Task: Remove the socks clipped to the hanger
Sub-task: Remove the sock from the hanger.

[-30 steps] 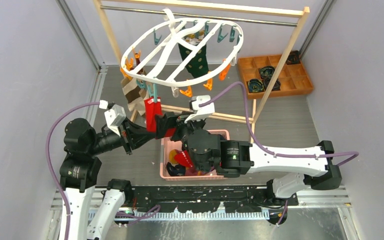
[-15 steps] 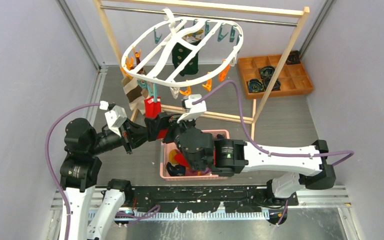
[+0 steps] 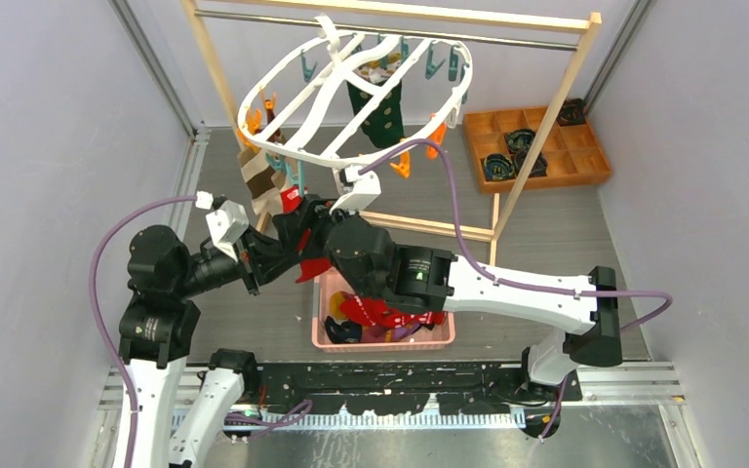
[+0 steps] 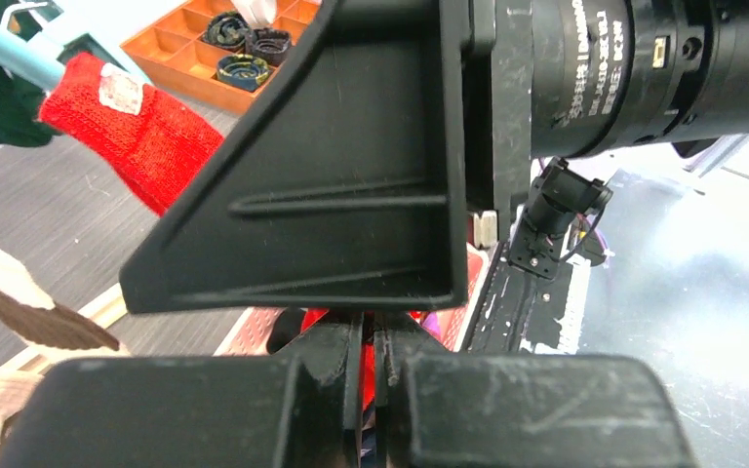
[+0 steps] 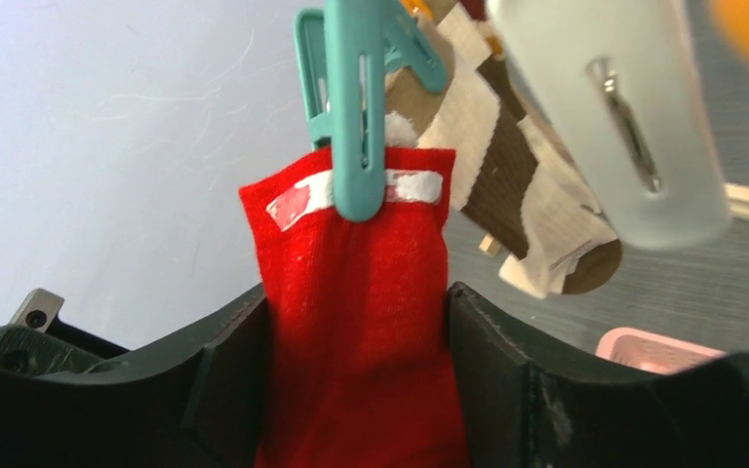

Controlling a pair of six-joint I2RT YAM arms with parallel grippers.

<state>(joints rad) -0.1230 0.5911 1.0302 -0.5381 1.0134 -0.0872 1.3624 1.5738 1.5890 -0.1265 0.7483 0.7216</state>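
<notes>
- The hanger (image 3: 297, 154) hangs tilted from the wooden rack (image 3: 556, 107) at the far side of the table (image 3: 546, 244).
- A red sock (image 5: 351, 244) hangs from a teal clip (image 5: 346, 117) at the near left edge of the hanger. A white band runs across its cuff just under the clip.
- The right gripper (image 5: 356, 312) has one finger on each side of the red sock, below the cuff. Both fingers touch the sock's edges, but whether they squeeze it cannot be told.
- The left gripper (image 4: 375, 336) is clenched tight, with only a thin slit between its fingers. It sits close under the right gripper. A scrap of red shows just above its tips, but whether it pinches any cloth cannot be told.
- A brown and cream striped sock (image 5: 507, 195) hangs just beside the red one. A dark green sock (image 3: 375, 107) with pale dots hangs under the far part of the hanger.
- The pink basket (image 3: 318, 310) stands on the table near the arm bases, under the right arm (image 3: 507, 288).
- In the basket lie loose socks (image 3: 380, 314): a red one, a dark navy one with a yellow patch, and something purple at the near right. The arm hides the rest.
- The orange tray (image 3: 566, 179) lies at the far right of the table, beside the rack's right post. It is split into small square compartments, and a few of them hold dark rolled bundles.
</notes>
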